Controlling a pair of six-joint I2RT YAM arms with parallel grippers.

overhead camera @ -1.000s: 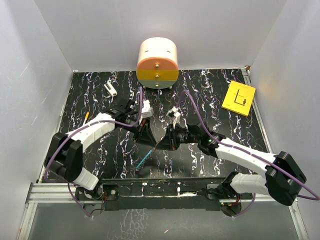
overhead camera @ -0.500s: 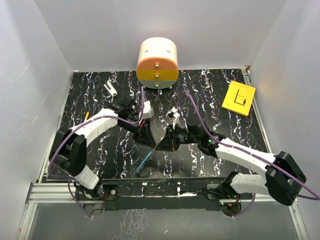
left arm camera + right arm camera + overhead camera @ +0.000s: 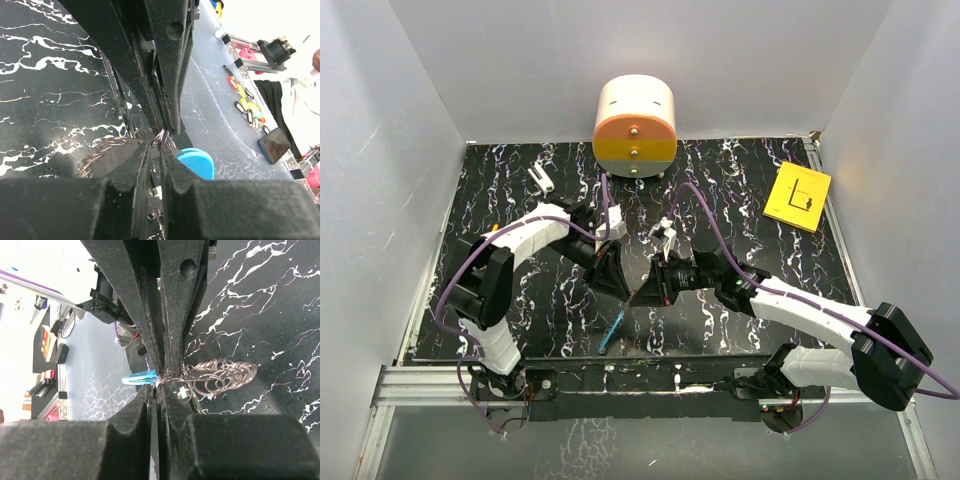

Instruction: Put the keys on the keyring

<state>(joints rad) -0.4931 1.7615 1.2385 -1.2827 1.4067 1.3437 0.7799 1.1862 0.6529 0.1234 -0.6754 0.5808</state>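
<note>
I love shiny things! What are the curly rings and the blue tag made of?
The rings look like thin metal wire: silvery, glinting, wound in loops. The blue tag looks like smooth plastic: bright, even colour, soft sheen, though I can't be sure.

Both arms are bent inward toward centre. The left gripper (image 3: 623, 291) and right gripper (image 3: 638, 298) meet tip to tip, each with jaws closed.

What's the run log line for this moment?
left gripper: shut on keyring | right gripper: shut on keyring | blue tag: at the fingertips
</note>
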